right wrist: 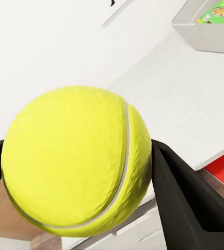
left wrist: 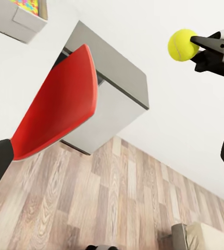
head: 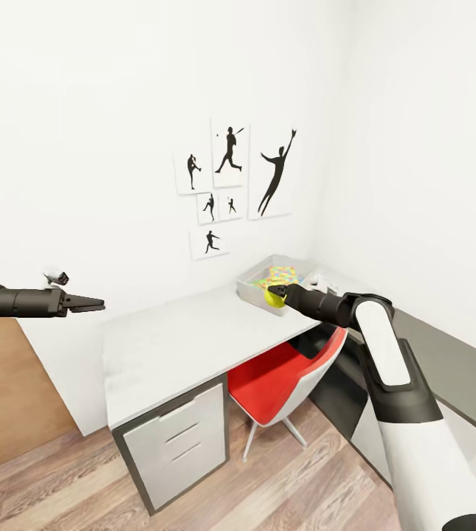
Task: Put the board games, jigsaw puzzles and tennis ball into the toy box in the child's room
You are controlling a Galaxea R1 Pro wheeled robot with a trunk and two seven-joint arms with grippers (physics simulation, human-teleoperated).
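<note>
My right gripper [head: 276, 296] is shut on the yellow-green tennis ball [head: 273, 298], held in the air over the white table [head: 178, 343]. The ball [right wrist: 73, 159] sits squeezed between both black fingers. Just beyond it stands the light grey toy box [head: 256, 289] at the table's far right end, with a multicoloured jigsaw puzzle [head: 279, 276] lying inside. A green printed flat item [right wrist: 221, 11] also shows in the toy box [right wrist: 208, 36]. My left gripper [head: 94, 302] hangs open and empty, left of the table. The left wrist view shows the ball [left wrist: 183, 45] in the right gripper.
A red chair [head: 285, 376] is tucked under the table beside white drawers [head: 178, 439]. The lower dark grey side desk [head: 444, 365] runs along the right wall. Black silhouette posters [head: 230, 177] hang above. A wooden panel [head: 1, 398] stands at left. A beige bed corner [left wrist: 208, 237] shows.
</note>
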